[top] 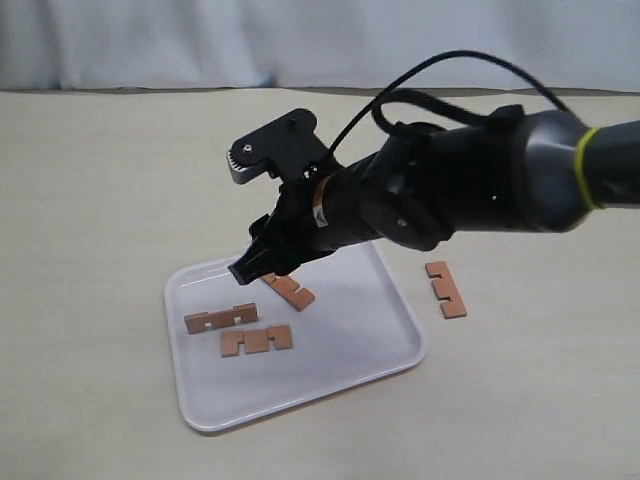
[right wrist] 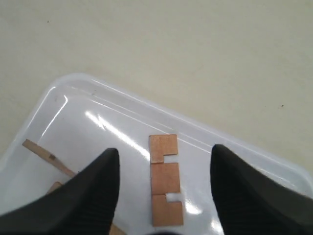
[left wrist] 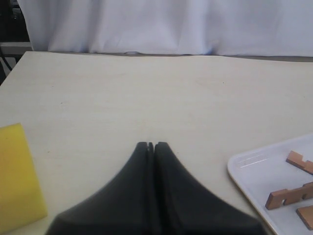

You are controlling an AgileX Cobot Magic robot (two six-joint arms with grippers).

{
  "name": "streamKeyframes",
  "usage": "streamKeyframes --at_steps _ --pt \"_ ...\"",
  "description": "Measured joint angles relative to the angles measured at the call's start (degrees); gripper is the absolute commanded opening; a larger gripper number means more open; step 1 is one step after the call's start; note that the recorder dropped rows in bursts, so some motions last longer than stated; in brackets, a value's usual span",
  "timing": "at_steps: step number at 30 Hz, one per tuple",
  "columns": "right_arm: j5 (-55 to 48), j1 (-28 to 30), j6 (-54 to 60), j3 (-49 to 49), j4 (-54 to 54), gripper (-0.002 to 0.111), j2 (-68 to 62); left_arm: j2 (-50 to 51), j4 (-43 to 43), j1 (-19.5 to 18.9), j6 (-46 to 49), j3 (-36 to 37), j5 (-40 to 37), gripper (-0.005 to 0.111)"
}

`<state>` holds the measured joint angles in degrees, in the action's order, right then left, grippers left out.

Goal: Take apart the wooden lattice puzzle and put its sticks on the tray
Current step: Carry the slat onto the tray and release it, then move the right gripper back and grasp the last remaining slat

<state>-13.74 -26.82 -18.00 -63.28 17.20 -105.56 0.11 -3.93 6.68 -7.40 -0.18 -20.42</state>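
No interlocked lattice shows; its sticks lie apart. Three notched reddish-brown sticks point(top: 220, 319) point(top: 257, 340) point(top: 292, 290) lie on the white tray point(top: 340, 350), two flat and the leftmost on its narrow edge. A fourth stick point(top: 445, 289) lies on the table just right of the tray. My right gripper point(top: 238, 218) hangs open over the tray's far side, holding nothing. In the right wrist view, one stick point(right wrist: 165, 186) lies on the tray point(right wrist: 98, 105) below the gap of the right gripper point(right wrist: 165, 149). My left gripper point(left wrist: 151, 145) is shut and empty over bare table, left of the tray point(left wrist: 249, 169).
A yellow block point(left wrist: 17, 176) sits on the table beside the left gripper. The right arm's black body and cable point(top: 470, 190) stretch across the table's right half. A white cloth backdrop point(top: 300, 40) closes off the far edge.
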Motion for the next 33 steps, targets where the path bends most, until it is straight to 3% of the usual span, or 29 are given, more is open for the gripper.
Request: streamKeyframes --at_steps 6,9,14,33 --pt "-14.83 5.05 0.33 0.00 2.50 0.053 7.16 0.00 0.00 0.00 0.00 0.00 0.00 0.000" --pt "-23.00 12.97 -1.03 1.38 2.50 0.053 7.16 0.00 0.00 0.00 0.00 0.00 0.00 0.000" --pt "-24.20 22.24 -2.09 5.24 -0.25 0.053 4.00 0.00 0.00 0.00 0.00 0.00 0.00 0.000" --pt "-17.18 22.64 1.05 5.38 -9.66 0.053 -3.56 0.00 0.00 0.00 0.00 0.00 0.00 0.000"
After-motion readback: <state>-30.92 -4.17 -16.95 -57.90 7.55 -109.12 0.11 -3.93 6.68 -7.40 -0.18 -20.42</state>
